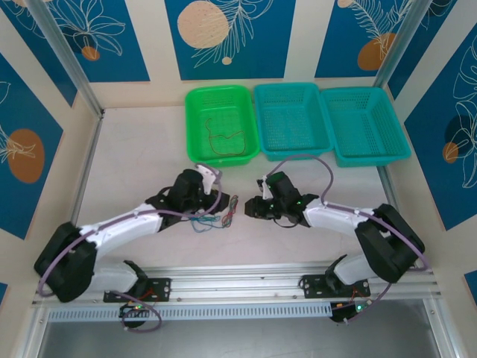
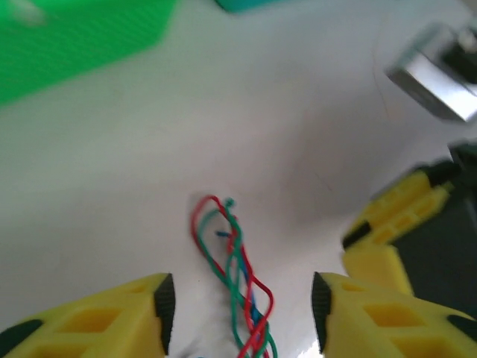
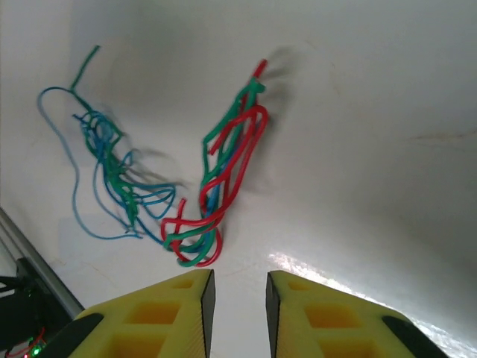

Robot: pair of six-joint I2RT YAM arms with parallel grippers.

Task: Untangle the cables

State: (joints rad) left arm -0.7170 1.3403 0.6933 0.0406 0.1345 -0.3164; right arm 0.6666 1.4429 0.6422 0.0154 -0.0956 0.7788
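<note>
The cables [image 1: 215, 218] lie on the white table between my two grippers. In the left wrist view a red, green and blue twisted strand [image 2: 237, 272] lies on the table in the gap of my left gripper [image 2: 242, 309], which is open and touches none of it. My right gripper [image 3: 241, 298] is open by a narrow gap with nothing in it. Just ahead of it lies the red and green bundle [image 3: 223, 175], and a blue and green tangle [image 3: 112, 168] lies further left. From above, the left gripper [image 1: 226, 203] and right gripper [image 1: 252, 209] face each other closely.
A green basket [image 1: 195, 127] at the back holds a thin reddish wire [image 1: 226, 142]. Two teal baskets [image 1: 292, 112] [image 1: 365, 119] stand to its right. The right gripper's yellow fingers [image 2: 395, 216] show close by in the left wrist view. A metal rail [image 1: 238, 280] runs along the near edge.
</note>
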